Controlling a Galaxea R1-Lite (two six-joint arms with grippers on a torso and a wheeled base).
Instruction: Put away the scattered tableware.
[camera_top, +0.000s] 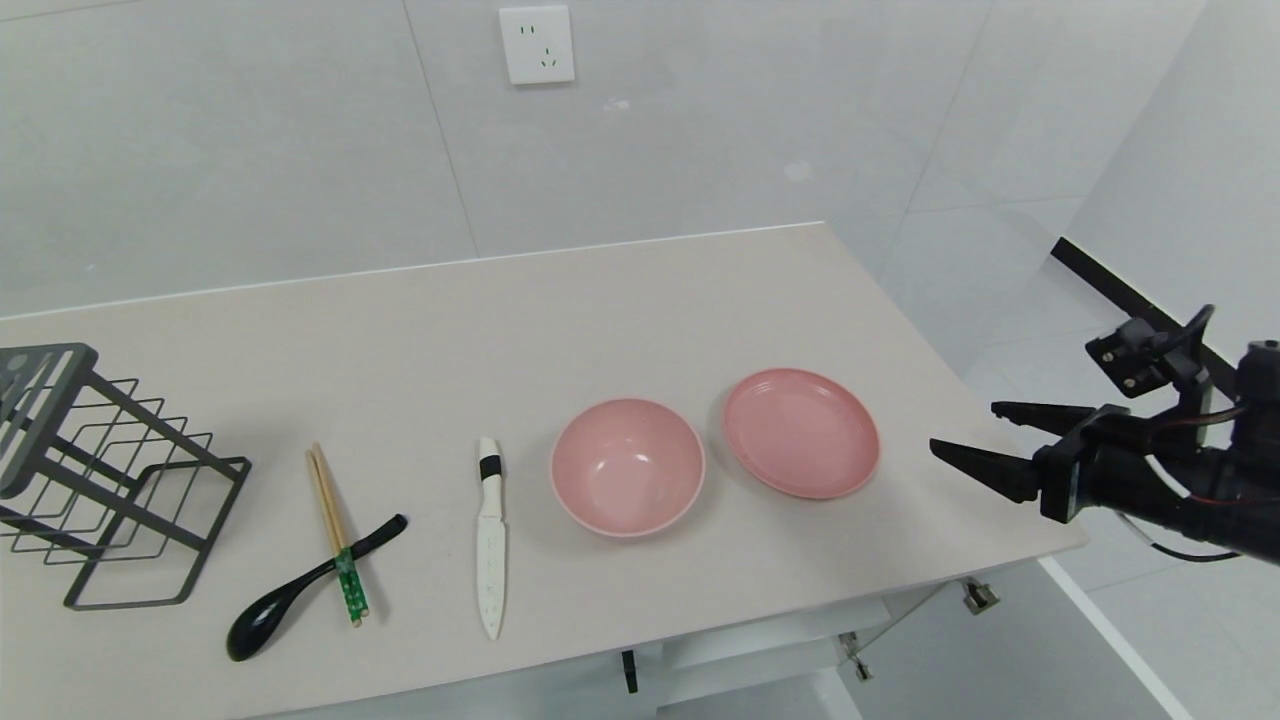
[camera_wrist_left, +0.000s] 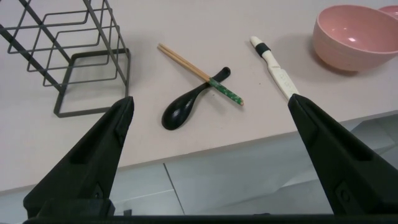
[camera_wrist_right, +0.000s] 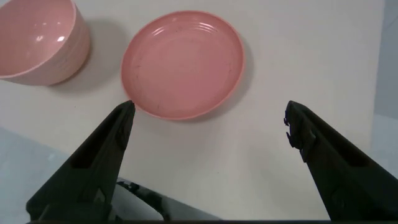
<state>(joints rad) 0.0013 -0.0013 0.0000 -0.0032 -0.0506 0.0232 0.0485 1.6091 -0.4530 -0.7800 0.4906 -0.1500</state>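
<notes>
On the beige table lie a pink plate (camera_top: 801, 432) (camera_wrist_right: 182, 64), a pink bowl (camera_top: 627, 466) (camera_wrist_left: 354, 37) (camera_wrist_right: 38, 38) to its left, a white knife (camera_top: 491, 534) (camera_wrist_left: 273, 65), a black spoon (camera_top: 300, 591) (camera_wrist_left: 191, 106) and a pair of chopsticks (camera_top: 336, 530) (camera_wrist_left: 198, 73) crossing the spoon's handle. My right gripper (camera_top: 962, 437) (camera_wrist_right: 209, 113) hangs open off the table's right edge, just right of the plate. My left gripper (camera_wrist_left: 210, 107) is open in front of the table's front edge, facing the spoon.
A dark wire rack (camera_top: 95, 470) (camera_wrist_left: 68, 43) stands at the table's left end. The table's front edge (camera_top: 700, 625) and right corner (camera_top: 1070, 545) are close to the tableware. A wall with a socket (camera_top: 537, 44) rises behind.
</notes>
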